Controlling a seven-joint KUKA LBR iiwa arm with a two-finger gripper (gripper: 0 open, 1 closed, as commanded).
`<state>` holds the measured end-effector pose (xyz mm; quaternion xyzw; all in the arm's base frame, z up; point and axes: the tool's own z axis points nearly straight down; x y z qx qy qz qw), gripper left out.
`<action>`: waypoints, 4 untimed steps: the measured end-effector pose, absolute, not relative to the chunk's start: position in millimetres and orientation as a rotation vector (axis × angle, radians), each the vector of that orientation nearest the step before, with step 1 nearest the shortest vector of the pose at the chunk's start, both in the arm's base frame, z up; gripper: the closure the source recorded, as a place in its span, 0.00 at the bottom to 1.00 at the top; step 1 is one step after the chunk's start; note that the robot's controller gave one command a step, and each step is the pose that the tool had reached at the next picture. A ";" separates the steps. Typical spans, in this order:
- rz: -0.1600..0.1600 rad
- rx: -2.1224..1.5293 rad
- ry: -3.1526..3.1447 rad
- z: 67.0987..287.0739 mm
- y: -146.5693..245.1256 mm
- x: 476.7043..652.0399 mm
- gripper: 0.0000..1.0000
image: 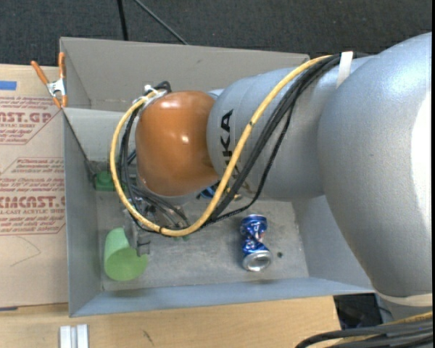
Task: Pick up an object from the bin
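green cylinder (123,256) lies in the 7 o'clock corner of the bin (80,194), close to the wall at 9 o'clock and the front wall at 6 o'clock. its long axis runs roughly from 12 to 6 o'clock, with a round end face turned toward 6 o'clock. the claw (141,243) hangs below the orange wrist cover (175,142), just beside the cylinder, which lies at the claw's 8 o'clock. contact between them: i cannot tell. claw state, released or clenched: i cannot tell. a blue can (255,243) lies well apart at the claw's 3 o'clock. a small green piece (103,180) sits at its 11 o'clock, by the wall. judgement: the cylinder is the nearest thing, and the coming move calls for a slight shift toward 8 o'clock and a grip across that axis.
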<state>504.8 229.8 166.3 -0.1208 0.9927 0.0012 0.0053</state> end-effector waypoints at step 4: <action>0.001 -0.777 3.033 194.9 230.7 518.4 1.00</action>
